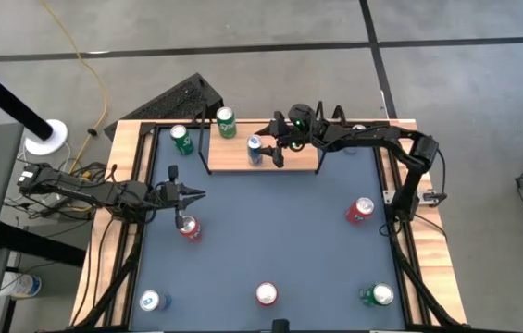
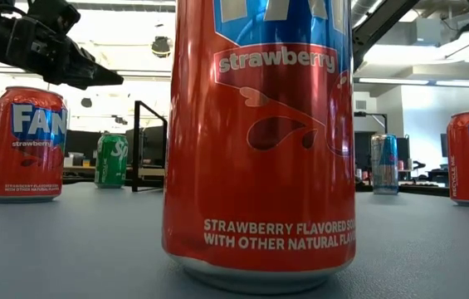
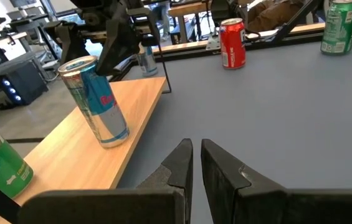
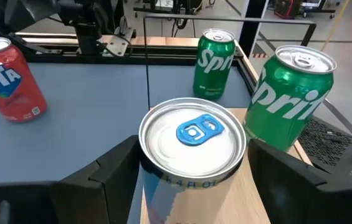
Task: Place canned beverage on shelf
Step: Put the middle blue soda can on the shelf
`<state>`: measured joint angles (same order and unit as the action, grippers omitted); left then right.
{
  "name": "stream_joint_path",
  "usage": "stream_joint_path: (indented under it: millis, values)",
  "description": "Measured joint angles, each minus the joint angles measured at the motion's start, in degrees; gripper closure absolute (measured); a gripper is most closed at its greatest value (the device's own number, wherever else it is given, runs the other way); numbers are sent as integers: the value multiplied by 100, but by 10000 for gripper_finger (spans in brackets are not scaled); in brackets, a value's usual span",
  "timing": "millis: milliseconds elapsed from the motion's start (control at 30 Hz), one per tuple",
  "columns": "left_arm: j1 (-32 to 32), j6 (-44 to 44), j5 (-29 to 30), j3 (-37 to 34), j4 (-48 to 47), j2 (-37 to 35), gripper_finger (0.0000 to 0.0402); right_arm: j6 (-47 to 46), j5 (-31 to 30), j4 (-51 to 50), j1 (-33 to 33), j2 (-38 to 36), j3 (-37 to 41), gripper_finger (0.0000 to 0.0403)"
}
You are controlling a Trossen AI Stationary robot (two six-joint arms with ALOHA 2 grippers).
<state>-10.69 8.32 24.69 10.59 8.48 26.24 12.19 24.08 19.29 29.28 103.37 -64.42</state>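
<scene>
The shelf [image 1: 293, 159], a light-wood board with black wire end frames, stands at the table's far edge. A blue and silver can [image 1: 255, 149] stands at its left part, between the fingers of my right gripper [image 1: 267, 148], which reaches in from the right; the right wrist view looks down on the can's top [image 4: 192, 138]. A green can [image 1: 226, 121] stands on the shelf's far left corner. My left gripper [image 1: 198, 195] hovers shut over the table's left side, above a red can [image 1: 189, 227], touching nothing. My right gripper is part open around the blue and silver can's upper part, one finger [image 4: 110, 177] on either side. The fingers come nearly level from the table's right, slanting a little down. The can's base [image 3: 113, 140] is at the board; whether it rests there I cannot tell.
A second green can [image 1: 181, 139] stands on the table left of the shelf. Red cans [image 1: 360, 210] [image 1: 267, 294], a green can [image 1: 379, 295] and a blue can [image 1: 153, 301] stand along the right and near sides. The near red can [image 2: 259, 141] fills the low view.
</scene>
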Motion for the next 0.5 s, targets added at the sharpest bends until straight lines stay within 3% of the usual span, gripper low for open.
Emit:
stream_joint_path:
  millis: [267, 500]
  values:
    - [-1, 2, -2, 0, 1, 0, 379, -79, 0, 20, 0, 0, 0, 127]
    - [0, 2, -3, -2, 1, 0, 379, -34, -3, 47, 0, 0, 0, 187]
